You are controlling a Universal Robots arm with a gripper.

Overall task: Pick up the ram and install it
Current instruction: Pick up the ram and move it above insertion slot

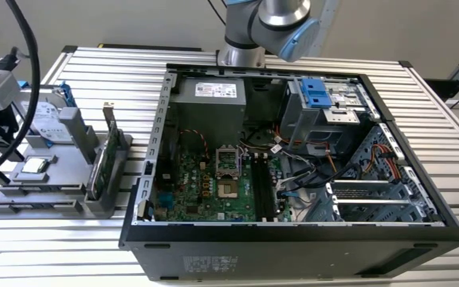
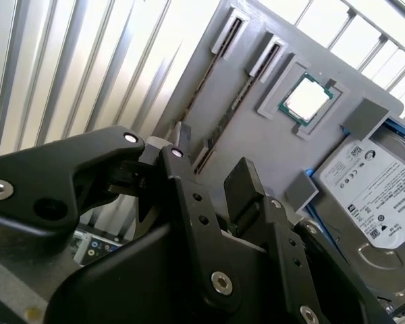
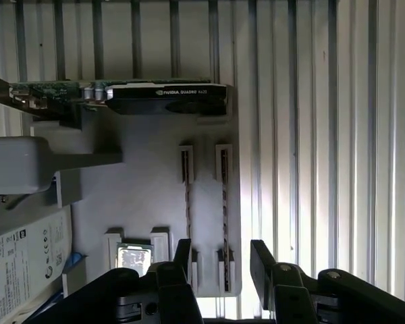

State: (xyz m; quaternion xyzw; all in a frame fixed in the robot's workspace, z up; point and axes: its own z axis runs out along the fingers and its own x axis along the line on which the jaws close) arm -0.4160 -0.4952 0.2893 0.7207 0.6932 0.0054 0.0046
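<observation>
A: Where does the ram sit?

B: On edge in a slot of the grey tray; in the first wrist view it shows as a thin dark line, and one end of it lies between the fingertips of the gripper as that camera sees them; a second stick seems to stand in the neighbouring slot, parallel and just beside it

A: How do the jaws stand?

B: Wide; the black fingers are well apart with nothing clamped between them; whether they touch the ram cannot be told

A: What else does the tray carry?

B: A green expansion card upright along one edge; a processor chip in a square seat; a hard drive near the chip

A: And the exterior view?

B: The open computer case sits in the middle, its green motherboard exposed; the tray lies at about nine o'clock from the case, toward the exterior view's left, just beside it on the slatted metal table; the arm rises at twelve o'clock, behind the case
</observation>
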